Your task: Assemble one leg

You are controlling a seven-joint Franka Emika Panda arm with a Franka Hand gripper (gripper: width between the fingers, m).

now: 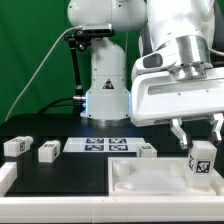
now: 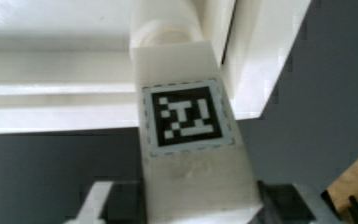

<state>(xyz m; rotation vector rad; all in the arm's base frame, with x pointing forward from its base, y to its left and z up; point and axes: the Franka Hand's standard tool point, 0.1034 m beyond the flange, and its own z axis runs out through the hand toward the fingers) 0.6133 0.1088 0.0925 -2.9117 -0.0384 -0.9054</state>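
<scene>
My gripper (image 1: pixel 198 138) is at the exterior view's right, shut on a leg (image 1: pixel 202 163), a small white block with a black-and-white tag. It holds the leg upright over the near right corner of the large white square tray-like piece (image 1: pixel 135 178). In the wrist view the leg (image 2: pixel 185 115) fills the middle, tag facing the camera, and runs down between my gripper's (image 2: pixel 190 208) two fingers (image 2: pixel 108 200), which press its sides. The tray-like piece's white rim (image 2: pixel 51 100) lies behind it. Whether the leg's lower end touches the piece is hidden.
Three more legs lie on the black table: two at the exterior view's left (image 1: pixel 15 146) (image 1: pixel 47 152) and one near the middle (image 1: pixel 147 150). The marker board (image 1: pixel 105 146) lies between them. The robot base (image 1: pixel 105 85) stands behind.
</scene>
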